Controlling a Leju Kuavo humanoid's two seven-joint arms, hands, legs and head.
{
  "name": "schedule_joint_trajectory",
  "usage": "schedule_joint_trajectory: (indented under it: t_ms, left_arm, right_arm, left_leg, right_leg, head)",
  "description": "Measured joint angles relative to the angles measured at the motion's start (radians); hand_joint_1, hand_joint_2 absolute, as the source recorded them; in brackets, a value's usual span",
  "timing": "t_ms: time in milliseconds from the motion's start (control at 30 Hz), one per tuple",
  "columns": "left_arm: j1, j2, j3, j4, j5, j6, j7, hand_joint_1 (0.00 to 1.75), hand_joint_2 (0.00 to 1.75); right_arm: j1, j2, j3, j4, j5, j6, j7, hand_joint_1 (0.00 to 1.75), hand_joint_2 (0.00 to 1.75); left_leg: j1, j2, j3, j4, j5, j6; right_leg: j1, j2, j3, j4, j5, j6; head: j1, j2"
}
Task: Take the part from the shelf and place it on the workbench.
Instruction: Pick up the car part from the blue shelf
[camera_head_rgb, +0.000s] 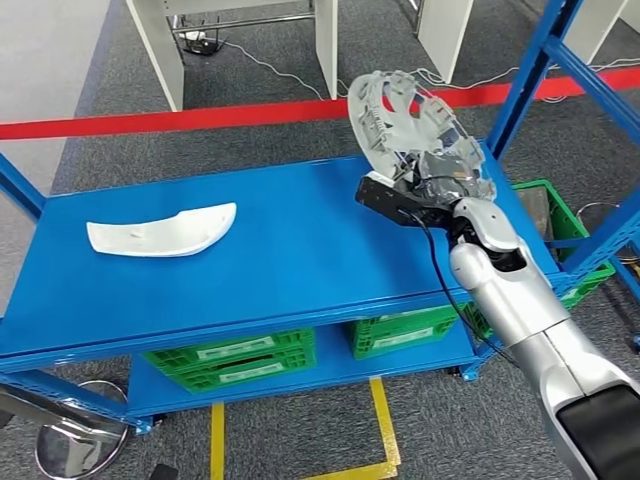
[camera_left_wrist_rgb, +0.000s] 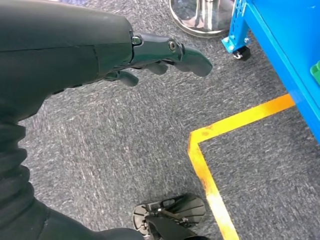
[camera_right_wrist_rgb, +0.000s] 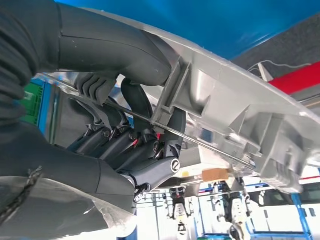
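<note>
- While we are holding the light-grey plastic part aloft in our right hand, over the far right end of the blue bench top, we are judging the grip to be the weak point: thumb on one face and fingers curled under a rib, at one edge only.
- Because most of the part is hanging out beyond the hand, we are expecting it could pivot or slide free if the wrist tips quickly.
- Lowering it at this tilt, we are risking the far rim striking the bench first and prying it loose.
- We are keeping our left hand down by the carpet, fingers loosely extended and holding nothing.
- A white curved panel is lying well apart, toward the left end.
- We are unable to tell how firmly the fingers are seating, since the clear plastic over the hand is blurring them from the head view.
</note>
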Motion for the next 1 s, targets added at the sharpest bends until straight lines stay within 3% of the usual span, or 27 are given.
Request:
schedule_joint_trajectory:
  t_ms: [100,133,167,200,267,333,433,500,600,667,700,800,867,1000]
  left_arm:
    - [-0.001,-0.001,0.0,0.0,0.0,0.0,0.0,0.0,1.75]
    - [0.0,-0.001,0.0,0.0,0.0,0.0,0.0,0.0,1.75]
    - [0.0,-0.002,0.0,0.0,0.0,0.001,0.0,0.0,1.75]
    - [0.0,-0.002,0.0,0.0,-0.001,0.001,0.0,0.0,1.75]
    - [-0.001,-0.001,0.0,0.0,-0.003,0.003,0.0,0.0,1.75]
    - [-0.002,0.0,0.0,0.0,-0.005,0.005,-0.001,0.0,1.75]
    - [-0.002,-0.002,0.001,0.001,-0.005,0.007,-0.002,0.0,1.75]
    - [-0.002,-0.004,0.001,0.001,-0.002,0.007,-0.003,0.0,1.75]
    - [-0.005,-0.006,0.002,0.001,0.0,0.008,-0.004,0.0,1.75]
    - [-0.004,-0.009,0.002,0.001,0.0,0.009,-0.004,0.0,1.75]
    - [-0.003,-0.01,0.003,0.001,0.0,0.009,-0.005,0.0,1.75]
    - [-0.005,-0.01,0.006,0.001,0.0,0.01,-0.006,0.0,1.75]
    - [-0.006,-0.009,0.009,0.001,-0.001,0.011,-0.007,0.0,1.75]
    - [-0.002,-0.008,0.015,0.001,-0.003,0.012,-0.01,0.0,1.75]
  right_arm:
    - [0.003,0.0,-0.001,-0.005,0.007,-0.008,0.0,1.75,1.75]
    - [0.006,0.0,-0.001,-0.008,0.012,-0.016,0.0,1.75,1.75]
    - [0.01,0.0,-0.002,-0.012,0.018,-0.025,0.0,1.75,1.75]
    - [0.014,0.0,-0.002,-0.018,0.024,-0.035,0.0,1.75,1.75]
    - [0.019,0.0,-0.005,-0.036,0.032,-0.051,0.0,1.75,1.75]
    - [0.024,0.0,-0.011,-0.052,0.036,-0.07,-0.001,1.75,1.75]
    - [0.05,0.0,-0.031,-0.087,0.004,-0.107,-0.03,1.75,1.75]
    - [0.066,0.001,-0.049,-0.111,-0.037,-0.121,-0.06,1.75,1.75]
    - [0.09,0.003,-0.065,-0.13,-0.093,-0.127,-0.095,1.75,1.75]
    - [0.114,0.007,-0.076,-0.143,-0.156,-0.128,-0.129,1.75,1.75]
    - [0.125,0.011,-0.083,-0.151,-0.19,-0.129,-0.146,1.75,1.75]
    - [0.144,0.024,-0.101,-0.178,-0.277,-0.136,-0.188,1.75,1.75]
    - [0.156,0.033,-0.11,-0.193,-0.32,-0.145,-0.208,1.75,1.75]
    - [0.181,0.049,-0.134,-0.217,-0.422,-0.153,-0.246,1.75,1.75]
  left_leg:
    - [0.003,0.001,-0.082,0.185,-0.088,-0.01]
    - [0.003,0.001,-0.105,0.231,-0.099,-0.01]
    - [0.003,0.001,-0.112,0.243,-0.091,-0.008]
    - [0.002,0.001,-0.103,0.216,-0.063,-0.003]
    - [-0.004,0.001,-0.047,0.087,0.013,0.018]
    - [-0.011,0.001,-0.006,-0.009,0.051,0.036]
    - [-0.012,0.002,0.005,-0.041,0.046,0.043]
    - [-0.006,0.003,0.013,-0.06,0.048,0.043]
    - [-0.002,0.003,0.016,-0.067,0.05,0.044]
    - [-0.001,0.001,0.017,-0.064,0.049,0.043]
    - [0.001,0.0,0.017,-0.062,0.047,0.041]
    - [0.004,-0.002,0.014,-0.045,0.035,0.026]
    - [0.001,-0.004,0.008,-0.033,0.031,0.015]
    - [0.001,-0.004,0.0,-0.015,0.018,0.0]
  right_leg:
    - [0.0,0.0,0.004,0.0,-0.003,-0.009]
    - [0.002,0.001,0.005,0.0,-0.004,-0.011]
    - [0.004,0.002,0.007,0.0,-0.005,-0.012]
    - [0.006,0.003,0.009,0.0,-0.007,-0.013]
    - [0.01,0.004,0.016,-0.001,-0.011,-0.013]
    - [0.012,0.003,0.018,-0.002,-0.013,-0.009]
    - [0.012,0.0,0.013,-0.005,-0.014,0.005]
    - [0.013,-0.002,-0.004,0.022,-0.035,0.014]
    - [0.009,-0.002,-0.086,0.193,-0.115,0.024]
    - [0.007,-0.002,-0.129,0.273,-0.132,0.031]
    - [0.005,-0.002,-0.125,0.259,-0.111,0.034]
    - [-0.001,-0.005,-0.036,0.076,-0.021,0.043]
    - [0.0,-0.003,-0.003,0.018,-0.014,0.037]
    - [-0.001,-0.001,-0.002,0.017,-0.012,0.01]
  head:
    - [-0.004,0.0]
    - [-0.004,0.0]
    - [-0.004,0.0]
    - [-0.004,0.0]
    - [-0.003,0.0]
    - [-0.001,0.0]
    - [0.0,0.0]
    - [0.002,0.0]
    - [0.003,0.0]
    - [0.004,0.0]
    - [0.004,0.0]
    - [0.005,0.0]
    - [0.007,0.0]
    - [0.005,0.0]
